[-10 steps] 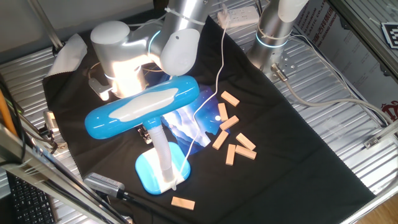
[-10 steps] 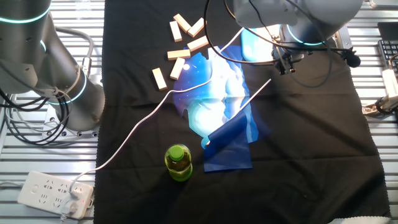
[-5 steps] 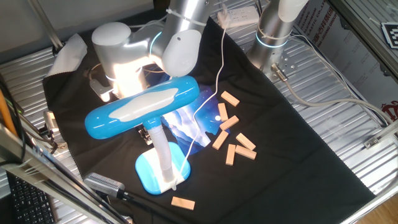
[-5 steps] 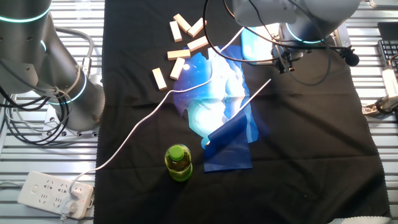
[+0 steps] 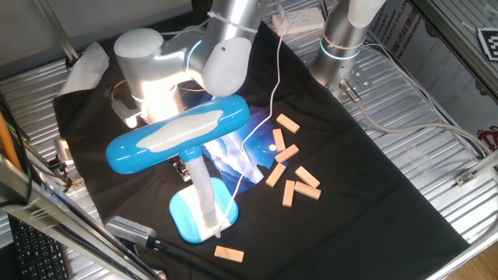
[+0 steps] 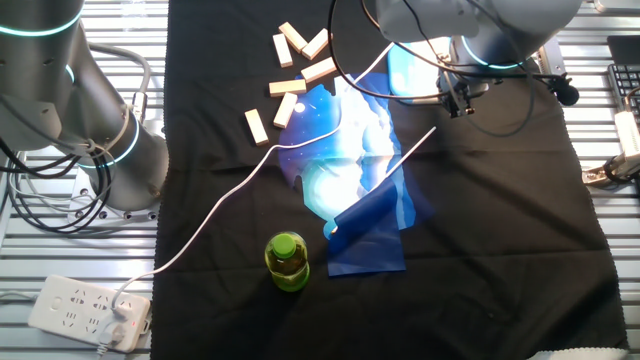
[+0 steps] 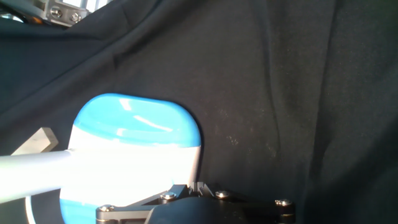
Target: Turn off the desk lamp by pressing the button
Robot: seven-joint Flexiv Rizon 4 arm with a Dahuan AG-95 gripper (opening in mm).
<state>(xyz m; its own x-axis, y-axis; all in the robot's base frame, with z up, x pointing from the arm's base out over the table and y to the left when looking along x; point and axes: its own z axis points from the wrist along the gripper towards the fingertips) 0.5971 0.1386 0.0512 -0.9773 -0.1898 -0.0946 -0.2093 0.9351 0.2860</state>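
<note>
The sky-blue desk lamp (image 5: 179, 132) stands on the black cloth, with a white neck (image 5: 201, 187) and a rounded blue base (image 5: 193, 216). Beside it lies a bright blue-white printed picture on the cloth (image 6: 340, 160). In the hand view the base (image 7: 134, 127) fills the lower left, with a glaring white band across it and the neck (image 7: 31, 174) leading off left. My gripper (image 7: 195, 185) hovers at the base's lower right edge, fingertips together. In the other fixed view the gripper (image 6: 460, 100) sits by the base. The lamp head hides it in one fixed view. I cannot make out the button.
Several wooden blocks (image 5: 292, 167) lie right of the lamp, one more (image 5: 229, 253) in front of the base. A green bottle (image 6: 287, 260) stands on the cloth. The white cord (image 6: 230, 200) runs to a power strip (image 6: 90, 310). A second arm's base (image 6: 100, 130) stands beside the cloth.
</note>
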